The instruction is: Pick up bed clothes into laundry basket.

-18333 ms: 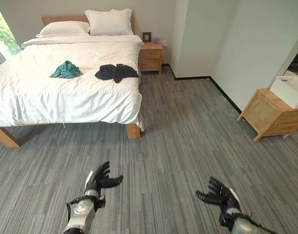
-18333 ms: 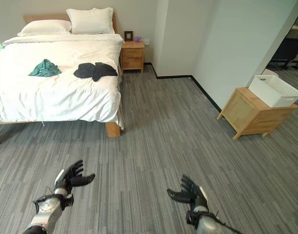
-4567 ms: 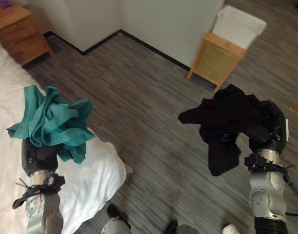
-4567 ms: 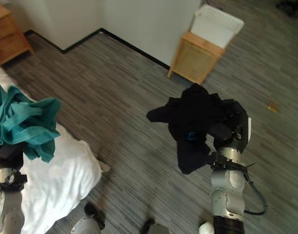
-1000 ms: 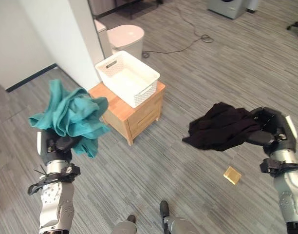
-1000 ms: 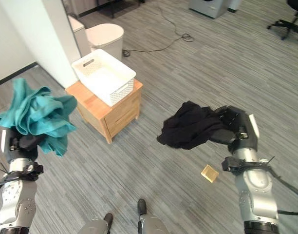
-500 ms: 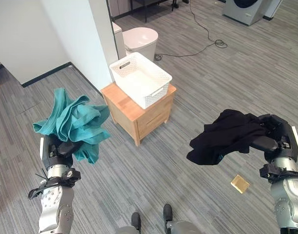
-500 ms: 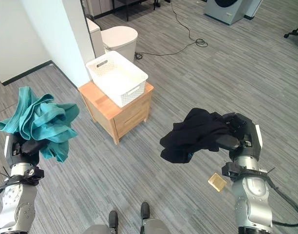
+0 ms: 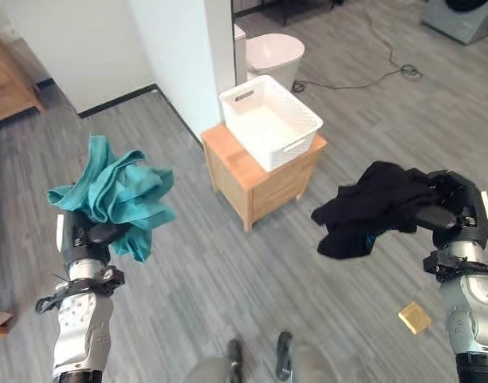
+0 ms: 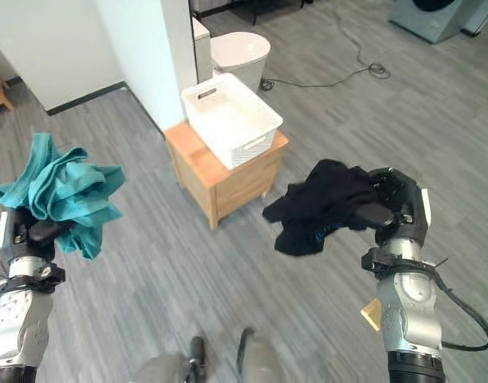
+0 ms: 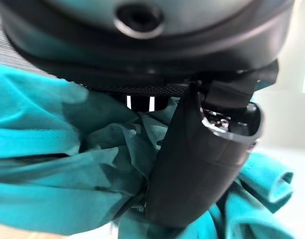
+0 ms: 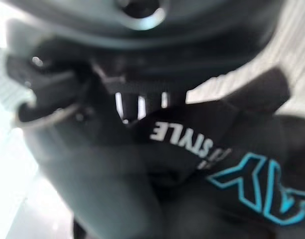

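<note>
Standing upright at about 8 o'clock in the head views, the robot's left arm lifts its left hand (image 9: 91,238), fingers (image 11: 192,164) curled tight into a bunched teal garment (image 9: 116,195) that billows above the fist, clear of the grey floor (image 9: 188,263). At centre, toward 12 o'clock, a white laundry basket (image 9: 270,120) sits on a small wooden cabinet (image 9: 264,179) beside a white wall corner (image 9: 180,56), with a white toilet (image 9: 272,52) behind it. At about 4 o'clock the right arm rises vertically, its right hand (image 9: 451,211) clenched on a black garment (image 9: 371,207) that droops leftward from the grip, hanging in the air near the cabinet without touching it. A small yellow square (image 9: 414,317) lies on the floor beside that arm.
</note>
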Controlling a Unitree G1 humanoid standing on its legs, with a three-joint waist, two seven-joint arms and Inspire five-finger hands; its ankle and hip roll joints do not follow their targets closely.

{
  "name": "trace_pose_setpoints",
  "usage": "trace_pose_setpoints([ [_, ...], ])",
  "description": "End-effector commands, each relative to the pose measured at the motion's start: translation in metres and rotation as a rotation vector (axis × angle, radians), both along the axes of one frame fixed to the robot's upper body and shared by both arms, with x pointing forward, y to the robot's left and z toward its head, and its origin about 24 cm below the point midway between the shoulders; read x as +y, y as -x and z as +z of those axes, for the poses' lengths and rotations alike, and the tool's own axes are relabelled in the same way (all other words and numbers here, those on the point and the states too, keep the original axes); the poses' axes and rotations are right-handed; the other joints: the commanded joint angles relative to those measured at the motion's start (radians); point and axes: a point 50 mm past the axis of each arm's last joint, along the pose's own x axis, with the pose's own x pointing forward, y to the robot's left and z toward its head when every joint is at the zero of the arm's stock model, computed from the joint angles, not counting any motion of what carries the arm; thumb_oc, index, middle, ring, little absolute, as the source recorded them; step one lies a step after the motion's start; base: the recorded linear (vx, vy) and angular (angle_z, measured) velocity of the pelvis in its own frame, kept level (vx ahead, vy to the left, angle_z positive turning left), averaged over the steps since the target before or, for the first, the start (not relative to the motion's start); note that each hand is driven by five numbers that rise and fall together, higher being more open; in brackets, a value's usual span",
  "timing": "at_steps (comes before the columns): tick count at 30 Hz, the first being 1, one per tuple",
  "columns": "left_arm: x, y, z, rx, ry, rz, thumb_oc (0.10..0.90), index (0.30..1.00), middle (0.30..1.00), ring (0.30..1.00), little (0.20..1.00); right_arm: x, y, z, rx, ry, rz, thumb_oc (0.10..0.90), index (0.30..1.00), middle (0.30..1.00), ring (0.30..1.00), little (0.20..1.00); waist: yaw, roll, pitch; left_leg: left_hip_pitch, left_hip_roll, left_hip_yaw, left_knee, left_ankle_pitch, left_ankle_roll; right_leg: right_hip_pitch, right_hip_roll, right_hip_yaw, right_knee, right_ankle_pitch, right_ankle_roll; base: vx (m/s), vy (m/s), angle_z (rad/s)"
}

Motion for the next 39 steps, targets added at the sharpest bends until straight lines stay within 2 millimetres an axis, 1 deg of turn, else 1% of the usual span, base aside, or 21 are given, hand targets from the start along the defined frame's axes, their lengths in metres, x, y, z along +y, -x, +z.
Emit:
trace_pose_setpoints([
  [1,-0.002,-0.011,0.087,-0.368,-0.135,-0.086,0.400,0.300,0.300,0.300,0.300,-0.012,-0.009,0.072,-0.325,0.085,-0.020,0.400,0.300,0.300,0.300,0.300,-0.039,-0.026,-0.107,0.149,0.118,-0.087,-0.130,-0.025,-0.151,0.243,-0.003,-0.100,-0.618,-0.042,-0.015,0.61,-0.157,0.60],
  [2,-0.008,-0.019,0.089,-0.379,-0.114,-0.121,0.400,0.300,0.300,0.300,0.300,-0.014,-0.007,0.073,-0.331,0.089,-0.030,0.400,0.300,0.300,0.300,0.300,-0.078,-0.035,-0.117,0.205,0.132,-0.103,-0.145,-0.055,-0.183,0.242,0.021,-0.104,-0.822,-0.002,0.009,0.60,-0.157,0.39],
  [4,-0.010,-0.021,0.091,-0.387,-0.116,-0.125,0.400,0.300,0.300,0.300,0.300,-0.014,-0.005,0.075,-0.340,0.096,-0.034,0.400,0.300,0.300,0.300,0.300,-0.093,-0.030,-0.119,0.237,0.153,-0.107,-0.153,-0.068,-0.195,0.245,0.033,-0.109,-0.910,0.023,0.017,0.55,-0.149,0.51],
  [5,-0.014,-0.024,0.092,-0.397,-0.122,-0.135,0.400,0.300,0.300,0.300,0.300,-0.015,-0.002,0.076,-0.345,0.120,-0.049,0.400,0.300,0.300,0.300,0.300,-0.124,-0.035,-0.139,0.300,0.174,-0.109,-0.149,-0.098,-0.218,0.231,0.029,-0.107,-0.938,0.044,0.029,0.57,-0.165,0.50],
  [6,-0.014,-0.024,0.092,-0.396,-0.122,-0.135,0.400,0.300,0.300,0.300,0.300,-0.015,-0.002,0.075,-0.344,0.121,-0.049,0.400,0.300,0.300,0.300,0.300,-0.125,-0.033,-0.139,0.303,0.176,-0.110,-0.151,-0.098,-0.219,0.233,0.030,-0.110,-0.935,0.042,0.030,0.55,-0.169,0.33],
  [7,-0.014,-0.024,0.091,-0.399,-0.109,-0.135,0.400,0.300,0.300,0.300,0.300,-0.016,-0.001,0.073,-0.330,0.122,-0.042,0.400,0.300,0.300,0.300,0.300,-0.127,-0.040,-0.151,0.308,0.181,-0.112,-0.137,-0.090,-0.230,0.255,0.031,-0.108,-0.925,0.041,0.020,0.35,-0.132,0.05],
  [8,-0.012,-0.023,0.088,-0.394,-0.111,-0.115,0.400,0.300,0.300,0.300,0.300,-0.014,0.000,0.076,-0.353,0.121,-0.033,0.400,0.300,0.300,0.300,0.300,-0.116,-0.045,-0.163,0.309,0.194,-0.103,-0.076,-0.050,-0.250,0.278,0.035,-0.128,-0.898,0.052,-0.001,0.50,-0.217,0.08],
  [9,-0.013,-0.021,0.084,-0.384,-0.097,-0.130,0.400,0.300,0.300,0.300,0.300,-0.014,0.000,0.072,-0.331,0.119,-0.025,0.400,0.300,0.300,0.300,0.300,-0.126,-0.039,-0.172,0.286,0.217,-0.111,0.039,0.019,-0.276,0.299,0.065,-0.104,-0.882,0.040,-0.023,0.58,-0.278,-0.09],
  [11,-0.011,-0.016,0.076,-0.379,-0.031,-0.102,0.400,0.300,0.300,0.300,0.300,-0.012,-0.002,0.076,-0.368,0.076,-0.012,0.400,0.300,0.300,0.300,0.300,-0.098,-0.065,-0.182,0.134,0.277,-0.087,0.437,0.252,-0.298,0.408,0.103,-0.108,-0.870,-0.005,-0.095,0.48,-0.359,-0.15],
  [12,-0.010,-0.016,0.076,-0.379,-0.031,-0.101,0.400,0.300,0.300,0.300,0.300,-0.013,-0.002,0.076,-0.370,0.074,-0.011,0.400,0.300,0.300,0.300,0.300,-0.108,-0.068,-0.186,0.107,0.277,-0.101,0.461,0.251,-0.299,0.401,0.100,-0.117,-0.876,0.003,-0.100,0.43,-0.480,-0.13],
  [13,-0.011,-0.012,0.076,-0.392,-0.017,-0.101,0.400,0.300,0.300,0.300,0.300,-0.014,-0.006,0.081,-0.397,0.056,-0.021,0.400,0.300,0.300,0.300,0.300,-0.056,-0.100,-0.148,-0.037,0.253,-0.124,0.668,0.224,-0.255,0.492,0.132,-0.091,-0.908,-0.049,-0.155,0.30,-0.382,-0.12],
  [14,-0.011,-0.012,0.076,-0.392,-0.015,-0.097,0.400,0.300,0.300,0.300,0.300,-0.016,-0.008,0.087,-0.408,0.069,-0.036,0.400,0.300,0.300,0.300,0.300,-0.035,-0.116,-0.121,-0.121,0.249,-0.122,0.736,0.209,-0.245,0.531,0.135,-0.085,-0.920,-0.062,-0.163,0.47,-0.430,-0.20],
  [16,-0.010,-0.012,0.073,-0.386,0.007,-0.085,0.400,0.300,0.300,0.300,0.300,-0.016,-0.009,0.094,-0.421,0.088,-0.031,0.400,0.300,0.300,0.300,0.300,-0.010,-0.121,-0.100,-0.198,0.324,-0.101,0.671,0.207,-0.248,0.576,0.129,-0.092,-0.922,-0.086,-0.158,0.34,-0.115,-0.59],
  [17,-0.009,-0.012,0.075,-0.389,0.003,-0.093,0.400,0.300,0.300,0.300,0.300,-0.016,-0.011,0.097,-0.419,0.105,-0.028,0.400,0.300,0.300,0.300,0.300,-0.003,-0.114,-0.100,-0.212,0.379,-0.078,0.537,0.220,-0.260,0.594,0.122,-0.105,-0.923,-0.103,-0.144,0.22,0.007,-0.58],
  [18,-0.009,-0.012,0.075,-0.390,0.005,-0.093,0.400,0.300,0.300,0.300,0.300,-0.017,-0.011,0.098,-0.419,0.106,-0.027,0.400,0.300,0.300,0.300,0.300,-0.002,-0.118,-0.100,-0.205,0.375,-0.072,0.523,0.229,-0.259,0.594,0.118,-0.103,-0.925,-0.099,-0.145,0.25,0.082,-0.22],
  [19,-0.007,-0.012,0.075,-0.386,-0.009,-0.090,0.400,0.300,0.300,0.300,0.300,-0.016,-0.011,0.100,-0.419,0.114,-0.016,0.400,0.300,0.300,0.300,0.300,0.008,-0.117,-0.101,-0.189,0.386,-0.061,0.381,0.248,-0.270,0.608,0.112,-0.096,-0.929,-0.104,-0.131,0.41,0.226,-0.16],
  [20,0.001,-0.011,0.077,-0.373,-0.047,-0.059,0.400,0.300,0.300,0.300,0.300,-0.006,-0.018,0.106,-0.419,0.142,0.042,0.400,0.300,0.300,0.300,0.300,0.035,-0.089,-0.111,-0.157,0.341,-0.114,0.100,0.233,-0.279,0.620,0.113,-0.067,-0.923,-0.130,-0.105,0.54,0.294,-0.14],
  [22,0.007,-0.008,0.078,-0.367,-0.071,-0.025,0.400,0.300,0.300,0.300,0.300,-0.004,-0.020,0.108,-0.421,0.153,0.046,0.400,0.300,0.300,0.300,0.300,0.048,-0.070,-0.131,-0.123,0.310,-0.165,-0.045,0.238,-0.284,0.636,0.112,-0.042,-0.911,-0.138,-0.093,0.38,0.205,-0.41],
  [27,0.012,-0.005,0.091,-0.398,-0.140,-0.019,0.400,0.300,0.300,0.300,0.300,-0.008,-0.018,0.104,-0.409,0.144,0.020,0.400,0.300,0.300,0.300,0.300,0.032,-0.055,-0.174,-0.038,0.275,-0.137,-0.126,0.202,-0.280,0.669,0.089,-0.014,-0.937,-0.136,-0.073,0.25,0.173,-0.60],
  [32,0.013,-0.009,0.103,-0.424,-0.185,-0.017,0.400,0.300,0.300,0.300,0.300,-0.018,-0.013,0.106,-0.407,0.166,-0.039,0.400,0.300,0.300,0.300,0.300,0.026,-0.061,-0.201,0.002,0.239,-0.092,-0.207,0.205,-0.257,0.664,0.063,0.013,-0.975,-0.109,-0.040,0.10,0.154,-0.13],
  [39,0.006,-0.016,0.090,-0.370,-0.147,-0.059,0.400,0.300,0.300,0.300,0.300,-0.032,-0.010,0.127,-0.420,0.242,-0.090,0.400,0.300,0.300,0.300,0.300,0.014,-0.075,-0.224,0.026,0.211,-0.078,-0.241,0.193,-0.237,0.659,0.045,0.040,-0.986,-0.096,-0.016,0.06,0.081,-0.02],
])
